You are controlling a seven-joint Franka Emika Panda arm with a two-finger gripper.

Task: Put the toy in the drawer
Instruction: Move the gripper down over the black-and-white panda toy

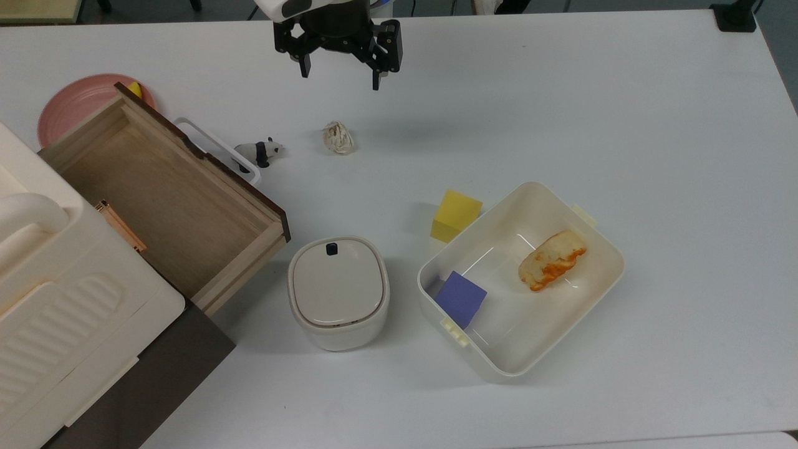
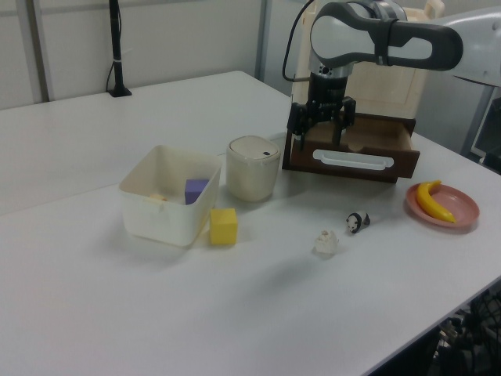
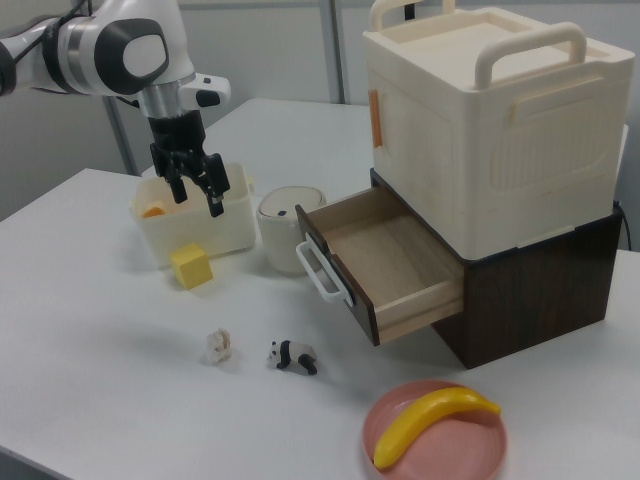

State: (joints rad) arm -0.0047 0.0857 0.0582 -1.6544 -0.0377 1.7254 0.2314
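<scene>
On the counter (image 1: pixel 561 93) beside the open, bare drawer (image 1: pixel 162 199) stands the toy (image 1: pixel 260 151); above, the tool (image 1: pixel 340 72) hangs wide, empty, nothing done.

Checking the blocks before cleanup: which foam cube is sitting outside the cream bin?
The yellow cube, on the table against the bin's outer wall; the purple cube lies inside.

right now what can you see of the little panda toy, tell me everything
The toy is a tiny black-and-white panda figurine that looks like hard plastic: white body, black legs and a black band across the shoulders. It stands upright on four legs on the white table, just in front of the open drawer, close beside its white loop handle. In the top view its head points toward the crumpled paper ball, which lies apart from it. Nothing grips it; the tool hangs open above the table.
</scene>
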